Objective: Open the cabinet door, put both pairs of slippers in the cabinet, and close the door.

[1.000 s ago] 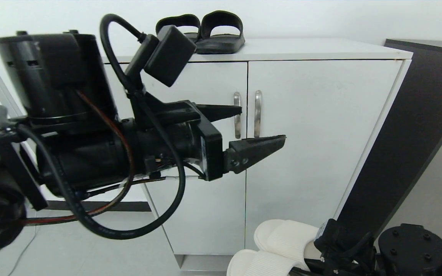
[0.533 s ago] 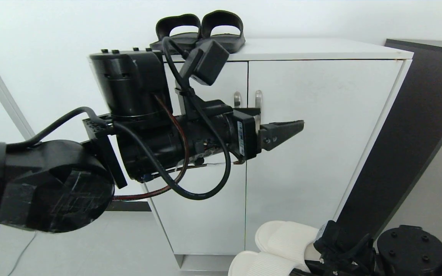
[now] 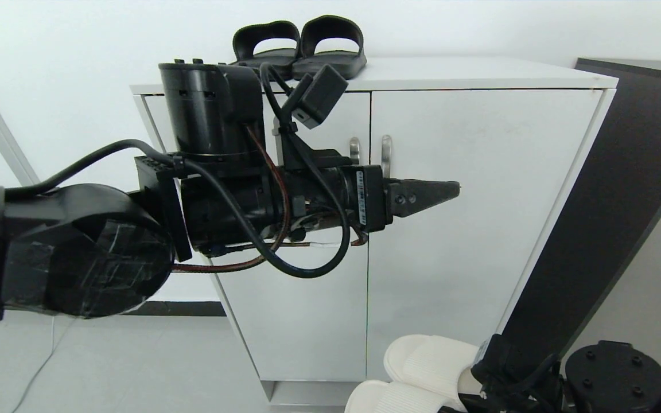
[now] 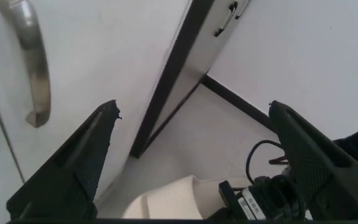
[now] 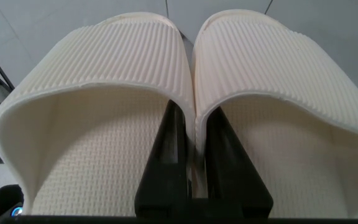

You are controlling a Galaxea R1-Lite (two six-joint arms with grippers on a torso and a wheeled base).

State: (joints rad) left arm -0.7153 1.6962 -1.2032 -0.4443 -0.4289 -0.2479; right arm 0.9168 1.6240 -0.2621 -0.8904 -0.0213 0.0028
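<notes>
Black, wedge-shaped left fingers [image 3: 422, 197] are standing wide apart at handle height, just in front of the closed cabinet doors [image 3: 451, 229]. They are hanging near the two handles [image 3: 386, 152] without, as far as I can judge, touching either. Black right fingers [image 5: 173, 174] are pinching the adjoining inner walls of the white slippers [image 5: 104, 124] together, holding the pair low by the cabinet's foot.

The handles are sitting close side by side, so the wide fingers are likely risking a catch on both bars or a slide off the polished metal. A door swinging outward is probably going to meet the white pair held in its path. That pinch is gripping only thin, soft walls, so a jolt may be enough to loosen one slipper.

The white slippers are showing ribbed foam uppers and waffle-textured insoles, with rounded toes. The black slippers [image 3: 307, 46] are lying on the cabinet top, smooth and moulded, each with a broad arched strap. The handles are slim, curved, brushed bars. The cabinet panels are looking flat, matte and crisp-edged.
</notes>
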